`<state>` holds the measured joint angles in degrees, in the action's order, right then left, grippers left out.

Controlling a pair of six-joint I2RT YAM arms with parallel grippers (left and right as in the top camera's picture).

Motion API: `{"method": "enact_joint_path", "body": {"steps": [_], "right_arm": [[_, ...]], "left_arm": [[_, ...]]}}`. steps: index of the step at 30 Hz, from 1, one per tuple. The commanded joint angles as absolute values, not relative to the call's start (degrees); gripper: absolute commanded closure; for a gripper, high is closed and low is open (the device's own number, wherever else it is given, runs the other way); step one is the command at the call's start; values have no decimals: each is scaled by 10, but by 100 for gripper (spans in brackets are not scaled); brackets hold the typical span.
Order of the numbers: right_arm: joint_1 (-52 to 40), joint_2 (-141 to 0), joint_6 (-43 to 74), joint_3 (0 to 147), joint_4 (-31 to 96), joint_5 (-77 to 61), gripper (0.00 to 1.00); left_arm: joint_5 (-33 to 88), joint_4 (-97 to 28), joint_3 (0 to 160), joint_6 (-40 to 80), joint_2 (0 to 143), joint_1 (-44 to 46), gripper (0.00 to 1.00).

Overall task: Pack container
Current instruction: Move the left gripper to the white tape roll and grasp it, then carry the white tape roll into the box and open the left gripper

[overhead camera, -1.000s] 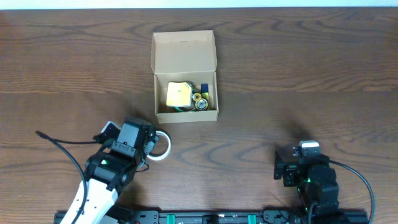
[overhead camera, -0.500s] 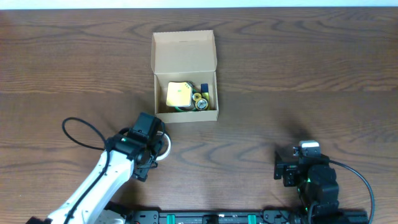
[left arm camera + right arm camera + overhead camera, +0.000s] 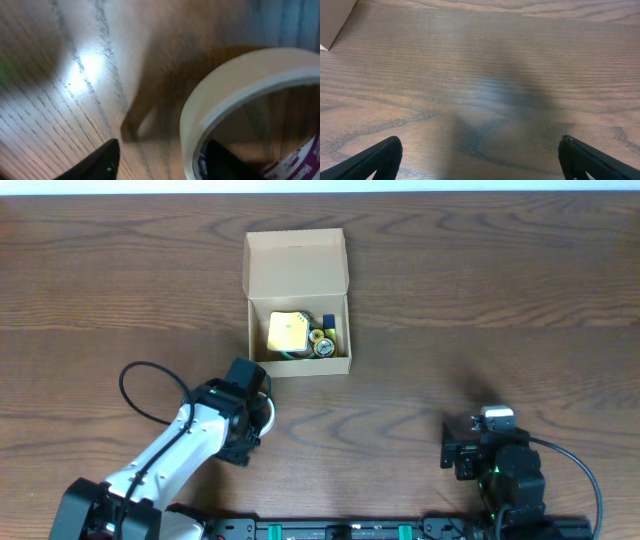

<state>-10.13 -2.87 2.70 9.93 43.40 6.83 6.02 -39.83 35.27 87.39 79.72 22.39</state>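
Black fingers (image 3: 102,162) on the left gripper (image 3: 160,162) are spread apart and straddling the wall of a white tape roll (image 3: 240,85). One finger sits outside the ring and the other is tucked inside it. The outer one looks to have a bit of daylight to the roll, so I'd say nothing is pinched yet. From the overhead view the roll (image 3: 266,416) lies flat on the wooden table (image 3: 480,300), half hidden under the wrist.

The container (image 3: 300,367) is just beyond that, a small cardboard box with its lid flap (image 3: 295,265) laid open at the back. There's a yellow pad (image 3: 287,332) in it, plus what look like a couple of small rolls (image 3: 322,342) beside the pad.

So my read is we're at the grab-the-tape step, with some packing done. Next it needs to squeeze onto the roll's wall, lift clear of the box's front wall, and drop it in whatever room is left, which looks tight.

The right gripper (image 3: 480,160) is parked well off to the side, fingers wide open over bare wood.
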Motion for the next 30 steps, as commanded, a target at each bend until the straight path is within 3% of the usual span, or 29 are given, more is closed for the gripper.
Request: {"method": "enact_joint_path", "body": {"steps": [1,3,7,13,22,30], "right_arm": [[-97,-25,20,95,435,66,1],[-97,-25,21,95,435,66,1],[-97,-25,21,95,435,66,1],[-97,-25,21,95,435,66,1],[-97,-25,21,95,435,66,1],[-97,-25,21,95,435,66,1]], "left_arm": [[60,-400,349,890,801,225,59],[60,-400,349,890,801,225,74],[60,-400,350,889,796,225,94],[60,-405,350,862,743,225,95],[60,-404,356,683,542,225,94],[15,-404,474,512,598,225,94]]}}
